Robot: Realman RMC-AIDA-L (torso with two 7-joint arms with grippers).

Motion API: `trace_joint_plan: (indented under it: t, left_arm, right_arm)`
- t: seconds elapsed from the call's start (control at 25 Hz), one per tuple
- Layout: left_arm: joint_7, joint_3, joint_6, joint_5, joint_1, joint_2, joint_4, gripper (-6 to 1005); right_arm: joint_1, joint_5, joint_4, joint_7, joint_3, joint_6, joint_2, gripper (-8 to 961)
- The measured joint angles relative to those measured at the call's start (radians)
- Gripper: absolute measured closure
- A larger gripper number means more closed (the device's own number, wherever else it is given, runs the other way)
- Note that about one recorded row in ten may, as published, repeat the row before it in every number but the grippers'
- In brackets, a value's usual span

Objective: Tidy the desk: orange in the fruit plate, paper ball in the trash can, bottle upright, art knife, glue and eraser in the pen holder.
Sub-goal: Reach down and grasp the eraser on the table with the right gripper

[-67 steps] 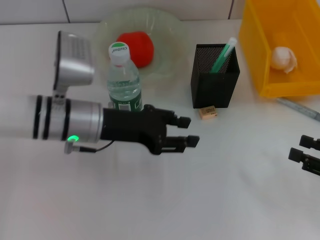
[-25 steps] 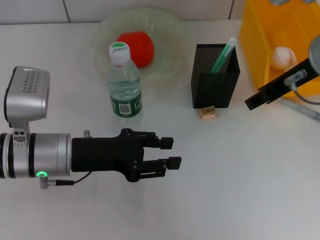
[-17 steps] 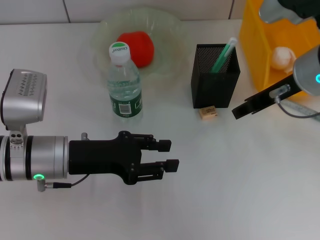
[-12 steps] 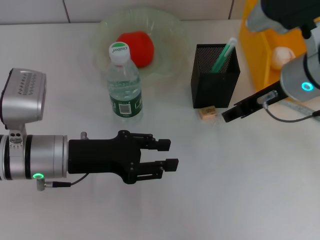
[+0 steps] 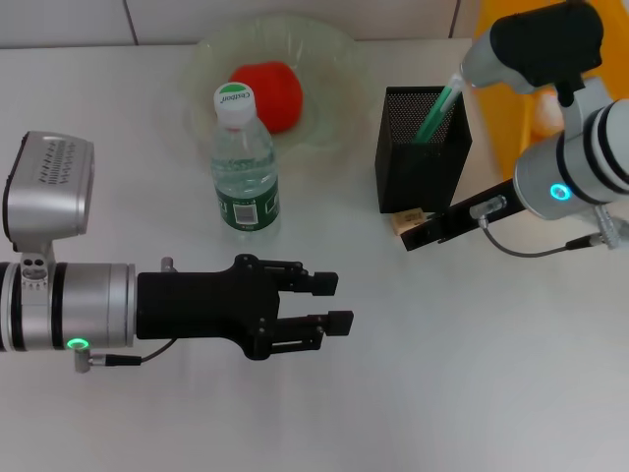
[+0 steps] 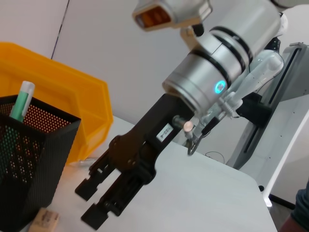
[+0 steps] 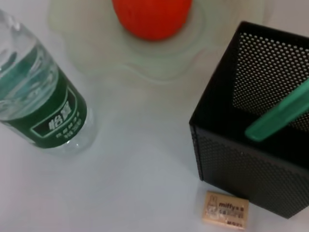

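Black mesh walls mark the pen holder point(image 5: 423, 147), standing at upper centre-right of the head view with a green-and-white stick point(image 5: 438, 106) leaning out of it. Just in front of its base lies the eraser point(image 5: 407, 219), flat on the white desk point(image 5: 472, 374); in my right wrist view it shows as a tan block point(image 7: 226, 210) with faint print, close beside the holder's lower corner point(image 7: 251, 159).

My right gripper point(image 5: 417, 235) reaches in from the right edge of the head view, its tip right at the eraser. The left wrist view shows my right gripper's fingers point(image 6: 94, 181) spread apart with a clear gap, above and beside the eraser point(image 6: 43, 220); they hold nothing.

My left gripper point(image 5: 339, 302) sits low and left of centre in the head view, over bare desk, its two fingers parted by a moderate gap and empty.

At upper centre-left the bottle point(image 5: 242, 162) stands upright, white cap up, just in front of the fruit plate point(image 5: 334, 59). The orange point(image 5: 267, 93) rests inside that plate, partly hidden behind the bottle's cap. My right wrist view shows the same three: bottle point(image 7: 41, 106), plate rim point(image 7: 145, 72), orange point(image 7: 152, 17).

At the upper right, behind my right arm, the yellow trash can point(image 5: 496, 69) shows, with a sliver of the paper ball point(image 5: 551, 114) inside it.
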Motion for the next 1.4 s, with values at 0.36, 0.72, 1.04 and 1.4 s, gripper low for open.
trace_joint_plan:
  t: [0.36, 0.72, 1.04, 1.4]
  left_arm:
    - [0.0, -0.003, -0.001, 0.0, 0.0, 0.0, 0.0, 455]
    - [0.0, -0.002, -0.007, 0.0, 0.004, 0.0, 0.0, 454]
    - [0.0, -0.003, -0.007, 0.0, 0.005, 0.0, 0.0, 453]
    - [0.0, 0.003, -0.007, 0.0, -0.001, -0.001, 0.0, 453]
  right_arm:
    - [0.015, 0.066, 0.096, 0.0, -0.018, 0.115, 0.0, 215]
    - [0.039, 0.082, 0.154, 0.0, -0.027, 0.167, 0.0, 216]
    - [0.05, 0.09, 0.186, 0.0, -0.025, 0.199, 0.0, 216]
    - [0.055, 0.089, 0.213, 0.0, -0.021, 0.227, 0.0, 217]
